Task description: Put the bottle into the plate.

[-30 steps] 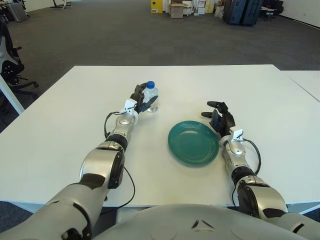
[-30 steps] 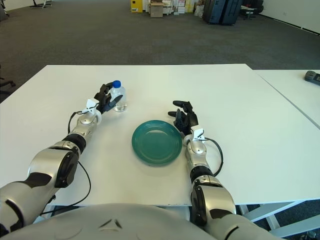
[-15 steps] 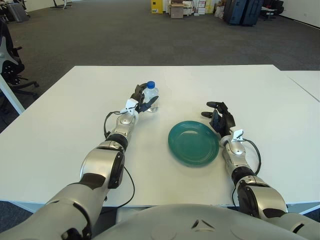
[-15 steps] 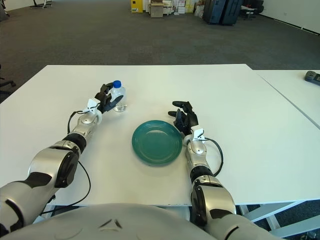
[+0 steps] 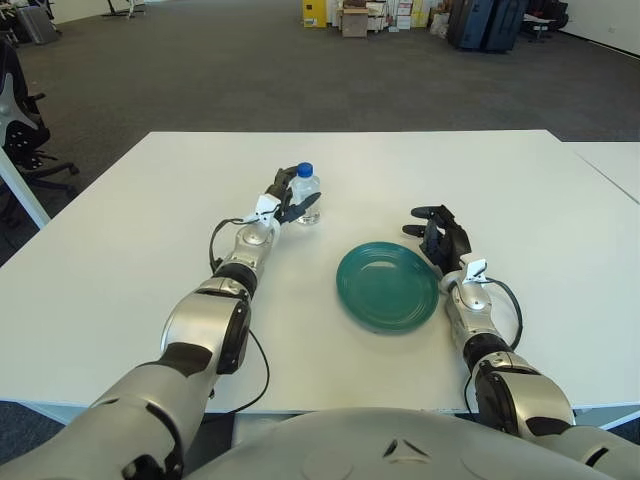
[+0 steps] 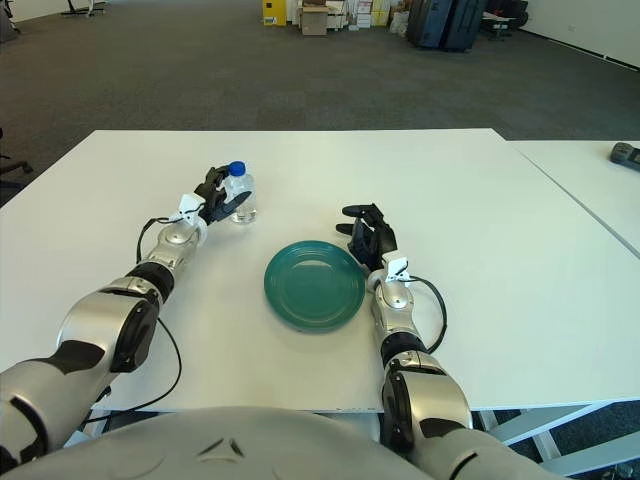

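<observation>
Left hand at water bottle; nearly empty, so light, tippy; grip mid-body gently; teal plate near; right hand relaxed, unladen beside plate.

left hand seemingly touches bottle | plate bare

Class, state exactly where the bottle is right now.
The bottle stands on the table's left half, right by the left hand, left of and beyond the plate.

Left hand curled, right hand relaxed.
</observation>
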`<control>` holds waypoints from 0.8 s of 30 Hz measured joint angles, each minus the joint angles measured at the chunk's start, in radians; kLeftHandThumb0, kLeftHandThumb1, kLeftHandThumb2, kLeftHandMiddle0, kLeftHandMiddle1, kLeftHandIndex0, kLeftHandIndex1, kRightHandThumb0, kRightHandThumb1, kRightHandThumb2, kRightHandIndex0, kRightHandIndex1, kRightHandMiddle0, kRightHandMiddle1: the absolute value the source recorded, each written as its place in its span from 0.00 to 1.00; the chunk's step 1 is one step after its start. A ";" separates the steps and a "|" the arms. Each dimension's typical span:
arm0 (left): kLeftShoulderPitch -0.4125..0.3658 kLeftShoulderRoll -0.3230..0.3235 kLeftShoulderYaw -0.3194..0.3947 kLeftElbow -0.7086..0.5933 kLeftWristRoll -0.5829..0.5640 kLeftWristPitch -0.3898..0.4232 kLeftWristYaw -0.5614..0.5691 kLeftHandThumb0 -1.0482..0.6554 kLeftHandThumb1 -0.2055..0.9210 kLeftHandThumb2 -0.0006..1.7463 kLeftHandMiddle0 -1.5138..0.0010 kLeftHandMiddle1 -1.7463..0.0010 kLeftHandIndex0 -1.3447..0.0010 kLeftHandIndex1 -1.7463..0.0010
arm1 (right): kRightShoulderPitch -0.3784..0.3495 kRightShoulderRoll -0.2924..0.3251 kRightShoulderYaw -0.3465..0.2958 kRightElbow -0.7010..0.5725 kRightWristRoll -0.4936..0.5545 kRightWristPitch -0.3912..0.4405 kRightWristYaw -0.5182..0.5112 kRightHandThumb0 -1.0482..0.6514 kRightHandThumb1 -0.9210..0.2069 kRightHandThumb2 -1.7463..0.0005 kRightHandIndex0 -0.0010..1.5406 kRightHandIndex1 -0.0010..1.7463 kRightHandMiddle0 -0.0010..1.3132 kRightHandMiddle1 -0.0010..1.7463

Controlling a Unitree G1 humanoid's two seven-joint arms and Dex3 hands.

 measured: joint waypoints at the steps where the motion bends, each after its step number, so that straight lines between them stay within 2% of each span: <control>1: 0.000 -0.001 -0.001 0.000 0.001 0.003 0.001 0.09 0.93 0.06 0.81 0.96 1.00 0.54 | 0.000 0.000 0.000 0.000 0.000 0.000 -0.001 0.23 0.00 0.47 0.38 0.47 0.31 0.69; 4: -0.001 -0.004 -0.009 0.000 0.007 0.014 0.009 0.10 0.93 0.06 0.79 0.95 1.00 0.45 | 0.000 0.000 0.001 0.000 0.000 -0.004 -0.006 0.23 0.00 0.47 0.39 0.48 0.31 0.70; 6: -0.003 -0.005 -0.019 0.000 0.020 0.027 0.029 0.10 0.93 0.05 0.86 0.68 1.00 0.30 | 0.000 0.000 0.001 0.000 0.000 -0.006 -0.012 0.24 0.00 0.47 0.39 0.48 0.32 0.70; 7: -0.005 -0.006 -0.025 0.001 0.030 0.036 0.042 0.11 0.93 0.05 0.86 0.59 1.00 0.24 | 0.000 0.000 0.001 0.000 0.000 -0.007 -0.015 0.24 0.00 0.47 0.39 0.48 0.32 0.70; 9: -0.013 -0.010 -0.053 0.003 0.065 0.063 0.099 0.12 0.93 0.05 0.82 0.28 1.00 0.10 | 0.000 0.000 0.001 0.000 -0.001 -0.007 -0.022 0.22 0.00 0.47 0.40 0.49 0.33 0.70; 12: -0.030 -0.017 -0.092 0.006 0.117 0.105 0.179 0.14 0.92 0.05 0.77 0.09 1.00 0.03 | 0.000 0.000 0.003 0.000 -0.002 -0.006 -0.029 0.21 0.00 0.46 0.40 0.49 0.34 0.70; 14: -0.037 -0.021 -0.109 0.007 0.136 0.126 0.214 0.15 0.91 0.05 0.72 0.05 0.98 0.02 | 0.000 0.000 0.004 0.000 -0.003 -0.006 -0.029 0.21 0.00 0.46 0.40 0.49 0.35 0.70; 15: -0.039 -0.024 -0.119 0.010 0.148 0.140 0.231 0.16 0.91 0.05 0.65 0.03 0.94 0.01 | 0.000 0.000 0.005 0.000 -0.002 -0.006 -0.029 0.20 0.00 0.46 0.40 0.50 0.35 0.70; 19: -0.034 -0.043 -0.162 0.027 0.197 0.184 0.291 0.17 0.89 0.05 0.53 0.01 0.85 0.00 | 0.000 -0.001 0.005 0.000 0.000 -0.005 -0.025 0.19 0.00 0.45 0.40 0.50 0.36 0.70; 24: -0.025 -0.060 -0.184 0.035 0.224 0.195 0.329 0.19 0.87 0.04 0.45 0.00 0.77 0.00 | 0.000 -0.002 0.003 0.000 0.003 -0.005 -0.012 0.19 0.00 0.44 0.41 0.50 0.37 0.71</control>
